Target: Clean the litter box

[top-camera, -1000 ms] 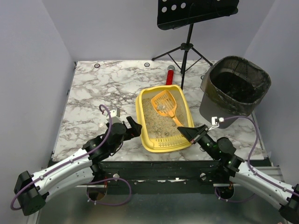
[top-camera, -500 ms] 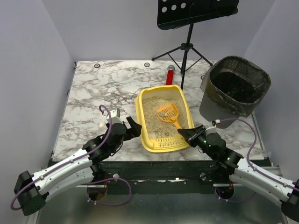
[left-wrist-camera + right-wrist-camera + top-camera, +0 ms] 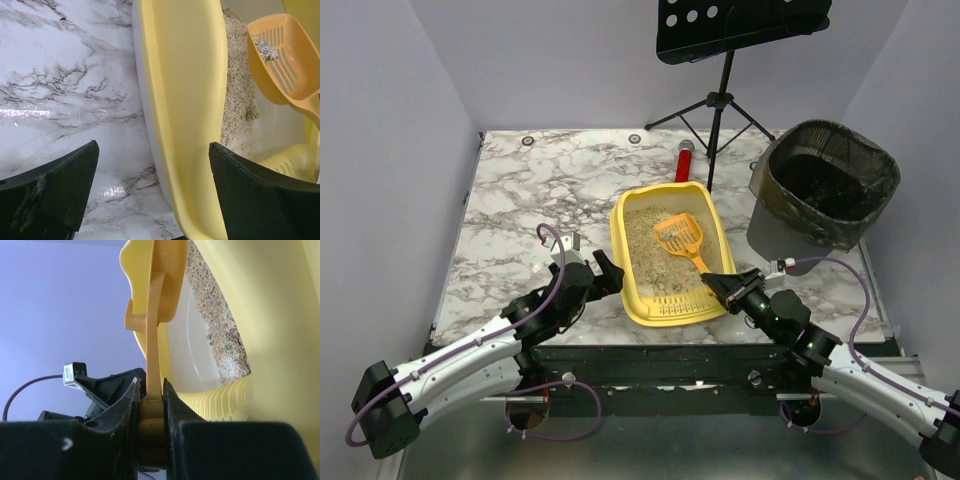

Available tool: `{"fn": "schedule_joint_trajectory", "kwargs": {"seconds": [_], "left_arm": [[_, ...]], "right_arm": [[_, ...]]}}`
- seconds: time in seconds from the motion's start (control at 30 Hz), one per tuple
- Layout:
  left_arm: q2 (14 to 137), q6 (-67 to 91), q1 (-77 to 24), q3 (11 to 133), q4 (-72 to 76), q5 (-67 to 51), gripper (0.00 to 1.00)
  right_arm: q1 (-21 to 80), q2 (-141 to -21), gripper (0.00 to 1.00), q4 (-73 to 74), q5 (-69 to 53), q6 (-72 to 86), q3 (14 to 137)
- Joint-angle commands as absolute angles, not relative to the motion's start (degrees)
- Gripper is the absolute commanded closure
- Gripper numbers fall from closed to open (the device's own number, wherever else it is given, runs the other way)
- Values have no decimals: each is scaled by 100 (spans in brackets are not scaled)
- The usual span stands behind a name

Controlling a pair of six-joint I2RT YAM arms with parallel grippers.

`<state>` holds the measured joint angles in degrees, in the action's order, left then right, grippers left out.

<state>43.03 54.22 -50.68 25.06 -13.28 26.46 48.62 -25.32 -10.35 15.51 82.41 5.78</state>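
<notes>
Marble-veined tabletop [image 3: 520, 190], grey walls, black music stand [image 3: 740, 25] at the back: the yellow litter box [image 3: 618, 245] sits right of ctr, close to the tabletop's near edge. Its long axis runs near-to-far w/ a slight lean, ridged lip at the near end. The right gripper [image 3: 713, 286], at the box's near right corner, is closed down on the handle end of the orange scoop [image 3: 680, 234], whose slotted head reaches out over the litter toward the far end. The left gripper [image 3: 610, 274] sits at the box's near left wall, jaws spread full wide, holding nothing. A black mesh bin [image 3: 825, 185] stands by the far right edge, beyond & right of the right gripper, so the right arm is the nearer one for a dump. Prob. next move: lift, then swing right w/ the head kept level. The left wrist view shows a grey clump [image 3: 265, 49] lying in the scoop head, and the box wall between the open jaws, no contact seen. The right wrist view shows the handle pinched edge-on betw. both fingers [image 3: 125, 410], and bare plastic floor at the box's near end.
</notes>
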Motion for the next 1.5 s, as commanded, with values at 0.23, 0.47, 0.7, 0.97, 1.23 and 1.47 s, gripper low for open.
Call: {"fn": "schedule_joint_trajectory", "kwargs": {"seconds": [0.23,0.47,0.7,0.97,1.23,1.47], "left_arm": [[4096,5396,-5054,2408,-1151,2567,1],[4052,5414,-5054,2364,-1169,2531,1],[4034,5405,-5054,2364,-1160,2479,1],[4131,5309,-5054,2373,-1081,2303,1],[4254,5291,-5054,2382,-923,2136,1],[4350,5273,-5054,2426,-905,2083,1]], "right_arm": [[4852,-2680,100,-1784,1108,7225,808],[4860,-2944,99,-3234,1072,7365,193],[4852,-3164,100,-3129,1037,7129,527],[4852,-2927,100,-2374,1546,7163,1001],[4852,-2821,99,-1126,2162,7075,1748],[4852,-2892,100,-581,2680,7207,2232]]}}
